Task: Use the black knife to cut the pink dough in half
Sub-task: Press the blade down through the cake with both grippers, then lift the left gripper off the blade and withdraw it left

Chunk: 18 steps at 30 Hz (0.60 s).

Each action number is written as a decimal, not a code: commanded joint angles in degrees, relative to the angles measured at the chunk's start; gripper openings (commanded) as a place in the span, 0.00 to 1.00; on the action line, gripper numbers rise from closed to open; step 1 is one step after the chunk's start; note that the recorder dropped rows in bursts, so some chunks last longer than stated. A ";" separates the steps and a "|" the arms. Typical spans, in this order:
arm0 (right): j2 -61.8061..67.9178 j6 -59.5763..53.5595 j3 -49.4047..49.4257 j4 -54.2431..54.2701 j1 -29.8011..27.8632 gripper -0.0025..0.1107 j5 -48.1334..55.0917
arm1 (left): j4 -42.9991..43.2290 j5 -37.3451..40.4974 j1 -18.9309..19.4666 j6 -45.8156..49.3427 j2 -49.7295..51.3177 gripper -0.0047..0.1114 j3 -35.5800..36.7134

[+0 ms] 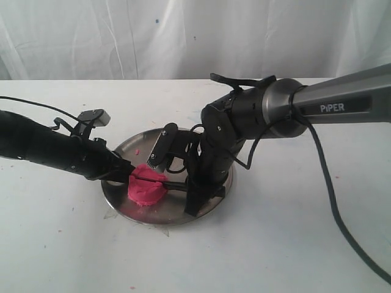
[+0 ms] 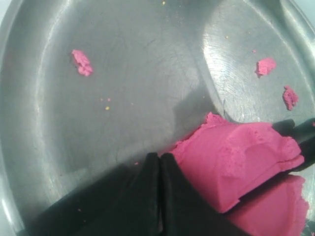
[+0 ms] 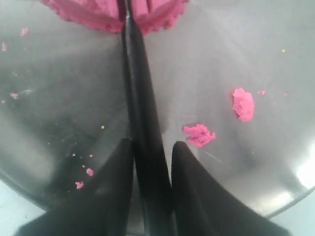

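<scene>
The pink dough (image 1: 146,185) (image 2: 236,164) (image 3: 113,11) lies on the left part of the round steel plate (image 1: 208,204). A slim black knife (image 1: 164,180) (image 3: 140,113) runs from my right gripper (image 1: 197,190) (image 3: 151,147) into the lump, its blade sunk in a slit in the top. That gripper is shut on the knife's handle. My left gripper (image 1: 127,170) (image 2: 160,158) is shut with nothing between its fingers, its tips pressed against the dough's left side. The blade shows as a dark line (image 2: 295,135) across the dough in the left wrist view.
Small pink crumbs (image 2: 81,62) (image 3: 243,103) lie scattered on the plate (image 2: 123,98) (image 3: 256,59). The plate rests on a white table (image 1: 275,244) with a white curtain behind. A black cable (image 1: 342,213) trails from the right arm over the table.
</scene>
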 commanded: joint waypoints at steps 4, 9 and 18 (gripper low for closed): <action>2.22 -1.58 -0.14 0.15 -0.64 0.02 -2.61 | 4.61 -1.39 -0.22 -0.05 1.14 0.04 1.09; 2.22 -3.39 -0.14 0.15 -0.64 0.02 -1.18 | 5.38 -0.85 -0.22 -0.06 1.14 0.04 1.09; 2.22 -3.53 -0.14 0.05 -0.64 0.02 -0.91 | 5.15 -3.36 0.47 -0.09 -7.49 0.04 -0.52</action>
